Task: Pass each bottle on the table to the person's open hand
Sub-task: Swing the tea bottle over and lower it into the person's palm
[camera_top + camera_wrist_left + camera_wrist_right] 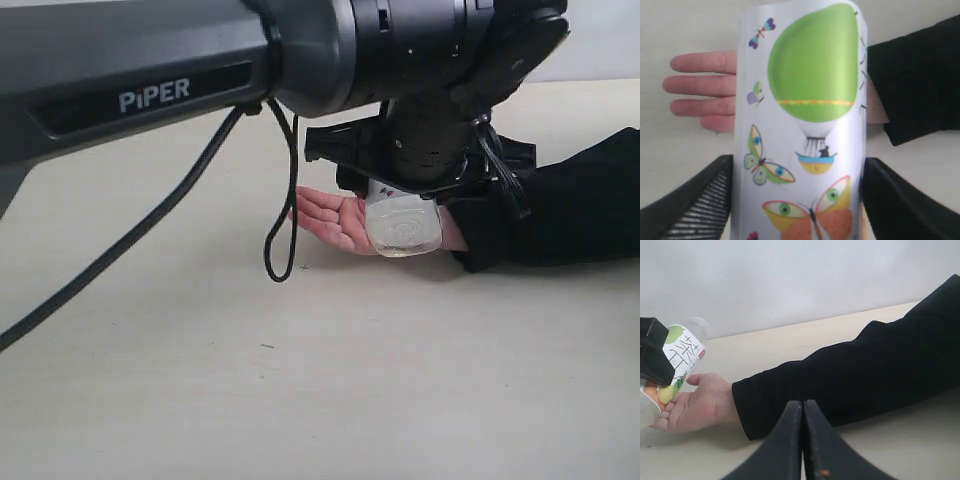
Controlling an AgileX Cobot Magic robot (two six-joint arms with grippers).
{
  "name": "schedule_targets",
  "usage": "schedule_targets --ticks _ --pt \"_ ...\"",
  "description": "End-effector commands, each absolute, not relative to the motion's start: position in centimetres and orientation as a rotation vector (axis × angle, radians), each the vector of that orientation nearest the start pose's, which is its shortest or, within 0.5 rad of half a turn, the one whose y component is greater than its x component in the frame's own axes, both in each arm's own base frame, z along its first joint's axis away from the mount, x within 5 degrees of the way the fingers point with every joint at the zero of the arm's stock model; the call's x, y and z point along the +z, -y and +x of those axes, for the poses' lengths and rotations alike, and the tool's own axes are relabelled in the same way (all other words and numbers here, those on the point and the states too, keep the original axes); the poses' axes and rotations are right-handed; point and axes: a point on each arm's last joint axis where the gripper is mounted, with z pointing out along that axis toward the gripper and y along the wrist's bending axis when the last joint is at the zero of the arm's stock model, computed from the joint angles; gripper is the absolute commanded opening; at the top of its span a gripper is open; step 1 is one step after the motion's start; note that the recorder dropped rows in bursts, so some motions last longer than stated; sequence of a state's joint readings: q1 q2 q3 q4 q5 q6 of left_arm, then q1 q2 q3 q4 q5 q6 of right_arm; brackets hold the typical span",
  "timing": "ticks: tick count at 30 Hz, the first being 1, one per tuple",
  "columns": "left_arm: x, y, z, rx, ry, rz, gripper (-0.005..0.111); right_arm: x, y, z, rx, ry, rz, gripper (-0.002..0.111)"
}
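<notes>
My left gripper (402, 196) is shut on the clear white-label bottle with the green hot-air balloon, one black finger (695, 200) on each side of its label (800, 125). The bottle hangs tilted just over the person's open hand (330, 216), which lies palm up on the table (400, 380). I cannot tell whether bottle and palm touch. In the right wrist view the same bottle (684, 351) shows above the hand (695, 402). My right gripper (803, 440) is shut and empty, well above the table near the black sleeve (865, 375). The other bottles are out of view.
The person's forearm in the black sleeve (570, 200) lies across the table from the right. The left arm's grey link (150, 80) and its hanging black cable (285, 240) fill the upper left of the exterior view. A pale wall (790, 280) backs the table.
</notes>
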State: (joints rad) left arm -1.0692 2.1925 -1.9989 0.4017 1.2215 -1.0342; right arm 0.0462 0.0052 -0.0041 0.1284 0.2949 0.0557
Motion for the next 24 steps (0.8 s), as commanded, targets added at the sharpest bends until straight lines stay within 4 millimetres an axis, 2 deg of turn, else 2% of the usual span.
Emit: schedule_targets --ticks 1,3,6,8,10,24 --pt "24.5 38.5 26.4 0.015 -2.644 0.071 0.0 18.7 -0.6 5.4 0.189 -1.77 0.087 0.0" --pt "23.2 38.2 26.7 0.087 -2.64 0.091 0.0 18.7 -0.6 5.4 0.189 -1.77 0.087 0.0" --pt "20.0 38.2 27.3 0.218 -2.623 0.133 0.0 18.7 -0.6 5.4 0.189 -1.77 0.087 0.0" --pt "18.8 38.4 27.4 0.253 -2.624 0.141 0.0 18.7 -0.6 5.4 0.189 -1.77 0.087 0.0" --pt "17.9 38.8 27.6 0.211 -2.626 0.086 0.0 18.7 -0.6 5.4 0.189 -1.77 0.087 0.0" --pt "18.2 39.0 28.3 0.134 -2.595 0.11 0.0 18.7 -0.6 5.4 0.189 -1.77 0.087 0.0"
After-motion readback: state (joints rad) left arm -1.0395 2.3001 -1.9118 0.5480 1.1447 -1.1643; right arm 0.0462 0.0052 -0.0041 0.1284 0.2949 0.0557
